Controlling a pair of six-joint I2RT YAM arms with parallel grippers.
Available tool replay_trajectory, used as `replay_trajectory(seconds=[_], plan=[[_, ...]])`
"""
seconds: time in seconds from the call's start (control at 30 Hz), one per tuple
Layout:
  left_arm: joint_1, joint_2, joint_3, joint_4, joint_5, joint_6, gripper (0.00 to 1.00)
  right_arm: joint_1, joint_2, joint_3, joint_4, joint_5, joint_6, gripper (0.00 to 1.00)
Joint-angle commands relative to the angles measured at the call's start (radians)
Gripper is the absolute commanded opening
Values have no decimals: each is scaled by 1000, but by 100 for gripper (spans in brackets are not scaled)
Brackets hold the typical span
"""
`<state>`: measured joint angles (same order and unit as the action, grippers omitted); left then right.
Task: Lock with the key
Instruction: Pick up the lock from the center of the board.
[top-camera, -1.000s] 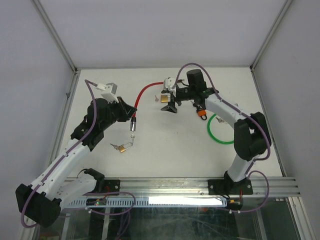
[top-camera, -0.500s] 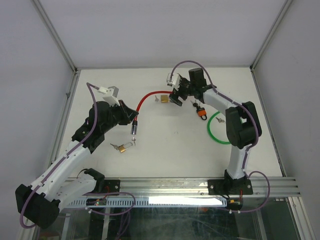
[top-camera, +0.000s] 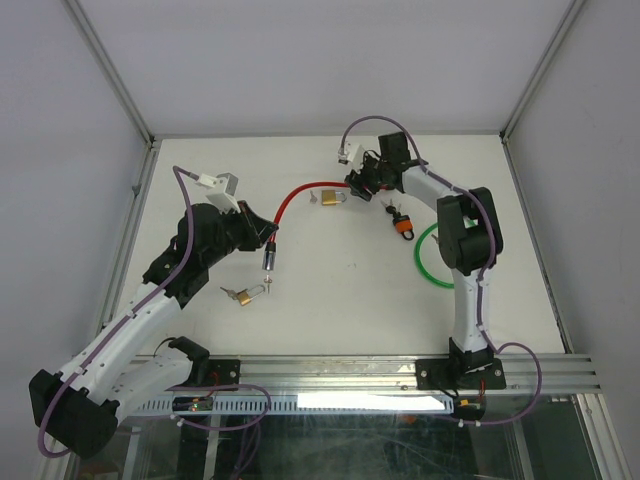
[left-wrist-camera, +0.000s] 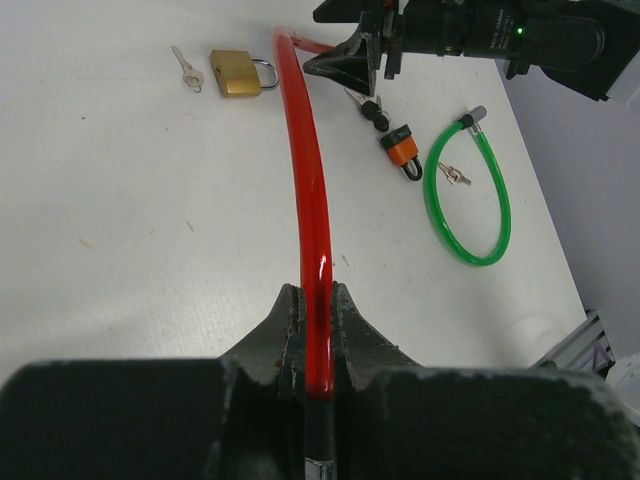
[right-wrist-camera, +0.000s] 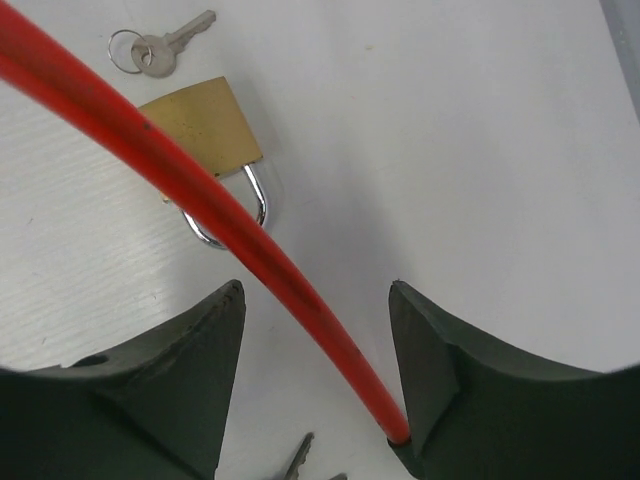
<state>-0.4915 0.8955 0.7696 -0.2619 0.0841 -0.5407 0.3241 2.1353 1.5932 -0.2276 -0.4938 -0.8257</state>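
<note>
Swung in onto the far end of the red cable (left-wrist-camera: 305, 180) just now, right fingers (right-wrist-camera: 190, 370) apart astride it. Left fingers (left-wrist-camera: 362, 335) clamped on it. Likely pinching next, before locking.

The left arm (top-camera: 150, 290) reaches from 7 o'clock toward the centre. The left gripper (top-camera: 266, 232) has its jaws pressed tight on the red cable (left-wrist-camera: 305, 180). The right arm (top-camera: 465, 250) stretches from 5 o'clock toward 12 o'clock, and the right gripper (top-camera: 352, 190) has its jaws apart.

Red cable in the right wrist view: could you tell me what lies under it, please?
A brass padlock lies under the red cable, which crosses its shackle and one body corner. Where the shackle meets the body there is hidden.
</note>
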Motion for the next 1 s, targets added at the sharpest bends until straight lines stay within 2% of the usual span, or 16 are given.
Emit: replay_trajectory(seconds=[0.0, 0.13, 0.27, 0.5, 0.83, 0.97], plan=[[-10, -33, 18, 86, 22, -24, 0, -5, 42, 101, -51, 11, -18, 59], [-9, -31, 25, 80, 20, -22, 0, -7, 78, 154, -95, 2, -34, 46], [-11, -26, 26, 80, 19, -25, 0, -8, 98, 188, -129, -13, -53, 26], [-11, -24, 15, 88, 2, -30, 0, -17, 25, 190, -125, 39, -144, 1], [-12, 24, 3, 165, 54, -22, 0, -32, -246, 84, -25, 90, -220, 0], [-12, 48, -6, 231, 117, -19, 0, -33, -391, -9, -19, 54, -146, 0]])
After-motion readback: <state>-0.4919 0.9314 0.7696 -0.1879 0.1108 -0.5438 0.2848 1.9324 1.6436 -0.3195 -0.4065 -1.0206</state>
